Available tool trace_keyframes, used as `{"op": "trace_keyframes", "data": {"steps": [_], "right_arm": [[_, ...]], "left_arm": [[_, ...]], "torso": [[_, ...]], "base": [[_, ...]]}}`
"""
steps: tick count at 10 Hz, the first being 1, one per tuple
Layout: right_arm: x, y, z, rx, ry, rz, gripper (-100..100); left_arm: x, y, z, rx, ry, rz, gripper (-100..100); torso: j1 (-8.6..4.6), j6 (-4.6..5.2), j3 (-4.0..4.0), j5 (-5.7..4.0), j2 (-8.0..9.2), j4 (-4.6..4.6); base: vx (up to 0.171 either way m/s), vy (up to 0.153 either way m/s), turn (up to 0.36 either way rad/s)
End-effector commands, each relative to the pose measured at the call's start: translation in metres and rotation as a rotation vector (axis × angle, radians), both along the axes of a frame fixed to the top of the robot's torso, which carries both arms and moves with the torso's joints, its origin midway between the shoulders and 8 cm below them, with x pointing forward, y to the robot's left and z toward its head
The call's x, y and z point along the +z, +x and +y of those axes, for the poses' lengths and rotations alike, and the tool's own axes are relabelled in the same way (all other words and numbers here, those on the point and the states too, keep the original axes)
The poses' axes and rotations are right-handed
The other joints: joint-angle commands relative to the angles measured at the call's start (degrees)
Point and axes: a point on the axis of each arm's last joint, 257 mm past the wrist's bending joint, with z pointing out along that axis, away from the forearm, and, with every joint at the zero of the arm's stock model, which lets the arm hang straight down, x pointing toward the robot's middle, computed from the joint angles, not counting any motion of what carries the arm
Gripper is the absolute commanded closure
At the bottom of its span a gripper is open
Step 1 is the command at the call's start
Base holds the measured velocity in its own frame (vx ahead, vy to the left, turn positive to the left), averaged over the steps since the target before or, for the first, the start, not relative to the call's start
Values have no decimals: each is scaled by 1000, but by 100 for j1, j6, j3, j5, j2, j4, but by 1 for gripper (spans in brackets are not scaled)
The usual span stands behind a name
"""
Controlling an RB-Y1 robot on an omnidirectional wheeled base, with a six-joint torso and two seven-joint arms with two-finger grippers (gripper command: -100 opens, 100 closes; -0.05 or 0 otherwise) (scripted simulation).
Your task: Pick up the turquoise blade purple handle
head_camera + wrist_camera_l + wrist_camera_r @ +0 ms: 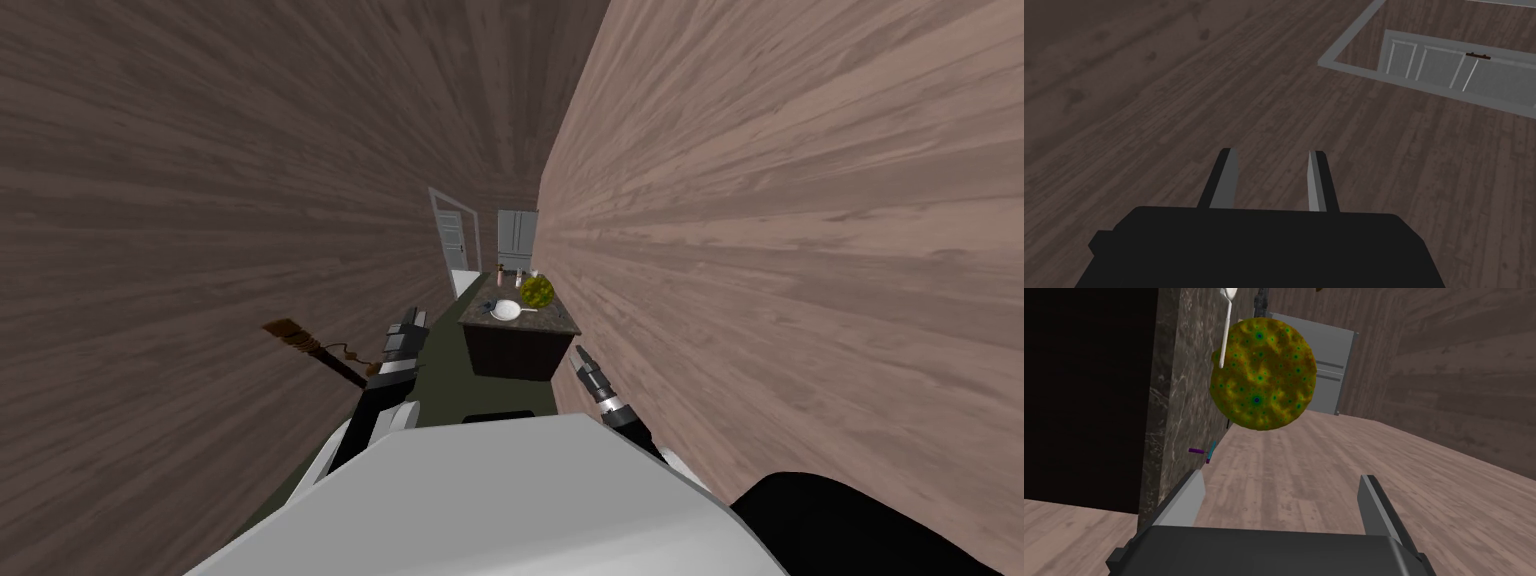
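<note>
My right gripper (pixel 1281 475) is spread wide and left gripper (pixel 1271 151) partly open (both empty); the purple-handled tool (pixel 1208 451) is far. Best roll closer first.

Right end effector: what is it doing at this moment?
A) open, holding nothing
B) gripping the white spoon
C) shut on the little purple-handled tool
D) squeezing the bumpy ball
A: the right end effector has its fingers wide apart with nothing between them; the ball and the tool lie ahead on the counter, untouched.
</note>
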Motion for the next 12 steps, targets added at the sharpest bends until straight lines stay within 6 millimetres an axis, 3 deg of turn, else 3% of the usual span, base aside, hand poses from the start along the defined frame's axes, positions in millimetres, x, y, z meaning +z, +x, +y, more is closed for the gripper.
{"op": "trace_keyframes", "data": {"steps": [1,2,3,4,5,6,7,8,9,10,11,12], "right_arm": [[-35,-15,-4,21,-20,97,-100],[-37,-15,-5,33,-36,106,-100],[-60,-29,-11,43,-50,174,-100],[-60,-29,-12,53,-61,178,-100],[-82,-45,-19,66,-80,248,-100],[-82,-45,-20,73,-88,251,-100],[-104,-63,-28,83,-105,322,-100],[-103,-63,-30,93,-117,326,-100],[-124,-82,-39,101,-133,396,-100],[-123,-82,-41,113,-148,402,-100],[-143,-103,-51,114,-159,471,-100],[-141,-103,-55,132,-182,478,-100]], "left_arm": [[0,0,0,0,0,0,0],[0,0,0,0,0,0,0],[0,0,0,0,0,0,0],[0,0,0,0,0,0,0],[0,0,0,0,0,0,0],[0,0,0,0,0,0,0],[0,0,0,0,0,0,0],[0,0,0,0,0,0,0],[0,0,0,0,0,0,0],[0,0,0,0,0,0,0],[0,0,0,0,0,0,0],[0,0,0,0,0,0,0]], "torso": [[0,0,0,0,0,0],[5,-4,0,1,1,0],[1,5,0,0,0,0],[-1,1,-1,0,-1,0],[-1,3,-3,0,-5,0],[0,0,-4,0,-8,-1],[-2,3,-6,0,-10,-2],[2,1,-6,1,-10,-2],[1,3,-6,0,-11,-2],[1,1,-6,0,-10,-2],[-2,4,-6,0,-11,-2],[0,0,-7,0,-12,-2]], "base": [[-46,35,426],[-34,18,116],[-30,21,161],[-20,13,134],[-16,20,257],[-10,14,142],[-10,29,219],[-11,21,141],[-11,26,242],[-9,16,141],[-9,25,266],[-6,16,128]]}}
